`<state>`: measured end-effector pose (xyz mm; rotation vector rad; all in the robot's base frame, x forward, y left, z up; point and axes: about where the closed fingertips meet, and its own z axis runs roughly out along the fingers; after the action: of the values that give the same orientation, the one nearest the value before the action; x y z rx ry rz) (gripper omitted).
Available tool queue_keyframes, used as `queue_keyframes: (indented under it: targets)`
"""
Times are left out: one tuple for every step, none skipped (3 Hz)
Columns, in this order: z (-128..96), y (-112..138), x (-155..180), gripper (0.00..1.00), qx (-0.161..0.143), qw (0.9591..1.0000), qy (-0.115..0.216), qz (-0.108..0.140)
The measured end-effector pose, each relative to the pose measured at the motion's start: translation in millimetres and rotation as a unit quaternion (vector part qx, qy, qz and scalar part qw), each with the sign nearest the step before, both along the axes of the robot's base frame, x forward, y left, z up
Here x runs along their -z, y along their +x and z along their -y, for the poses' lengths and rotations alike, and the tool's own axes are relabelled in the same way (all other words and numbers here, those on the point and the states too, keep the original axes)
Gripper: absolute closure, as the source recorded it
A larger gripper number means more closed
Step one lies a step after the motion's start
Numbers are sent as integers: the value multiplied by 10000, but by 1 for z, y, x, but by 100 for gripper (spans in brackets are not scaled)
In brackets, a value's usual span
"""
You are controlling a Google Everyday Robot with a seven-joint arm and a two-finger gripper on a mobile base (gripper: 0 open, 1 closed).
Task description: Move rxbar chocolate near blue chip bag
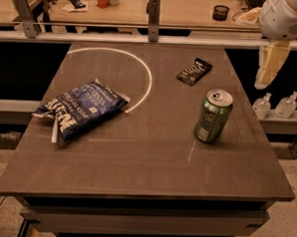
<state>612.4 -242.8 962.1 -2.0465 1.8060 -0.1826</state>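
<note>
The rxbar chocolate (194, 71), a small flat black wrapper with white lettering, lies on the far right part of the table. The blue chip bag (80, 109), large and crinkled with white lettering, lies on the left side of the table. My gripper (269, 64) hangs at the upper right, beyond the table's right edge, to the right of the bar and above table level. It holds nothing that I can see.
A green soda can (213, 116) stands upright on the right side, in front of the bar. A white arc (141, 70) is marked on the dark table (151, 160). Two small bottles (274, 105) stand on a ledge to the right. A rail with posts (153, 12) runs behind the table.
</note>
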Motion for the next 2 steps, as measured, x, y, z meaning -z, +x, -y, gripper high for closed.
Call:
queue_keyframes:
  targets:
    - [-4, 27, 6, 0, -458, 9987, -124, 177]
    - [-15, 47, 12, 0, -914, 9936, -547, 388]
